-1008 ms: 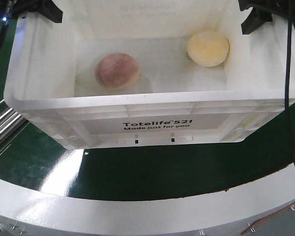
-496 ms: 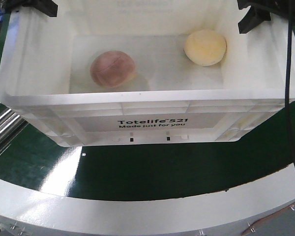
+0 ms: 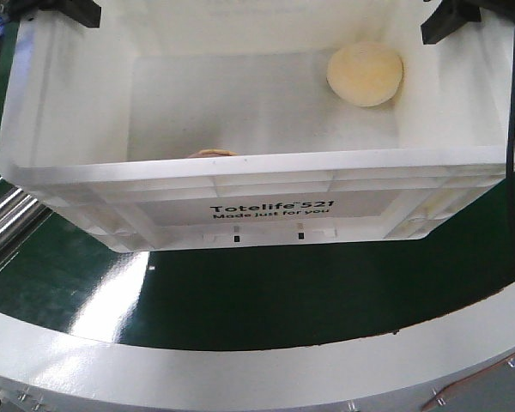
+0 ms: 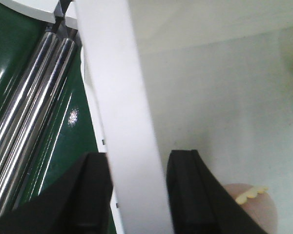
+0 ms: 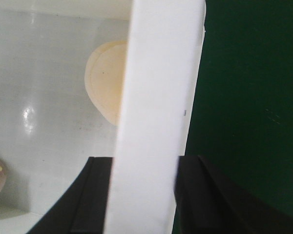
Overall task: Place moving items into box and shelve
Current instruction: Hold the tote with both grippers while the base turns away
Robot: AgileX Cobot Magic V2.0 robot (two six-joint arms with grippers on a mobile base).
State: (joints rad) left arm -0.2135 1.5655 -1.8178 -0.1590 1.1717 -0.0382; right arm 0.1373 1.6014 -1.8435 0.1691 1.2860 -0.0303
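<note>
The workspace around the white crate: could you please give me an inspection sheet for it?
Surface: glossy green top, reflecting light.
Job's things: white crate holds the pale yellow bun at far right and the pinkish bun against the near wall, mostly hidden from the front.
Clutter: nothing seen.
Grippers: left gripper and right gripper each clamp a crate side wall.
Cables: black cable hangs by the crate's right side.
Surroundings: steel rollers at left; white curved rim in front.

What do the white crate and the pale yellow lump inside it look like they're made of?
The crate looks like molded plastic, smooth and slightly glossy: ribbed rim, printed lettering, soft highlights inside. The yellow lump looks matte and soft, perhaps foam or dough; which one is unclear.
</note>
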